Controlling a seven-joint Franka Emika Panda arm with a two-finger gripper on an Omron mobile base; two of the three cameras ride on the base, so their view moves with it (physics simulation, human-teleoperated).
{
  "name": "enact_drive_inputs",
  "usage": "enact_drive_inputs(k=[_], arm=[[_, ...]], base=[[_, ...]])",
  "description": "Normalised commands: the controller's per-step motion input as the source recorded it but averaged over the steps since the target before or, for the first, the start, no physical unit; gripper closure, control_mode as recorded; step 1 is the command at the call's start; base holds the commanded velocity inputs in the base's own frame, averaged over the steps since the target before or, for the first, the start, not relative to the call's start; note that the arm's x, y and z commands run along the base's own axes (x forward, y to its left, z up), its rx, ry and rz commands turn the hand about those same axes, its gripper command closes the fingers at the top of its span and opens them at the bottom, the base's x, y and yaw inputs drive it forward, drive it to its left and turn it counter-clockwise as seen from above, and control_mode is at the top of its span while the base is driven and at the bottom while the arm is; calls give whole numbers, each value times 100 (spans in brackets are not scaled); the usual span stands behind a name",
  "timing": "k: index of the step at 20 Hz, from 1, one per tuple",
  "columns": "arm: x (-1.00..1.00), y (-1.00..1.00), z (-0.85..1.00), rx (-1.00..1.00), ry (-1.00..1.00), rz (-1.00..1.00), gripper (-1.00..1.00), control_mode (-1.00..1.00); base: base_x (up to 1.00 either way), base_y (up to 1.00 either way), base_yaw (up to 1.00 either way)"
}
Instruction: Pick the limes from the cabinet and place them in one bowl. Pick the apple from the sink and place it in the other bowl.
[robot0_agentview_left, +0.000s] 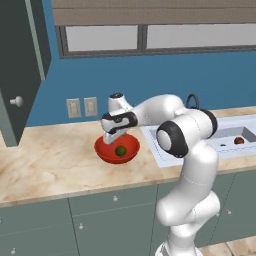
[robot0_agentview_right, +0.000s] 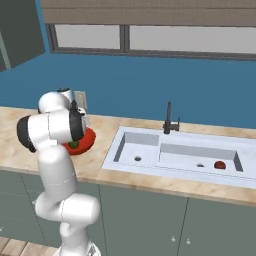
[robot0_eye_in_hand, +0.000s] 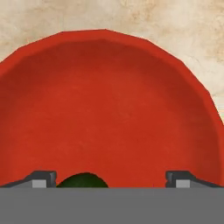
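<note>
The glossy red bowl stands on the counter left of the sink. One dark green lime lies inside it, also seen as the lime at the bottom of the hand view. My gripper hangs just above the bowl, open, its fingertips wide apart with the lime low between them and untouched. The other lime is out of view. A red apple rests in the sink's right basin. The cabinet's door stands open at the upper left.
A thin black faucet rises behind the sink. Two wall outlets sit on the blue wall behind the bowl. The marble counter stretches left of the bowl, with grey-green drawers below it.
</note>
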Motion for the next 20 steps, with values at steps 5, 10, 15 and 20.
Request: enact_drive_inputs(k=[5, 10, 15, 20], arm=[[-34, -16, 76, 3, 7, -10, -100, -100], [-72, -30, 29, 12, 1, -16, -100, -100], [-70, -18, 28, 7, -3, -18, -100, -100], [-24, -41, 9, 3, 3, -27, -100, -100]], base=[[0, 0, 0], [0, 0, 0], [0, 0, 0], [0, 0, 0]])
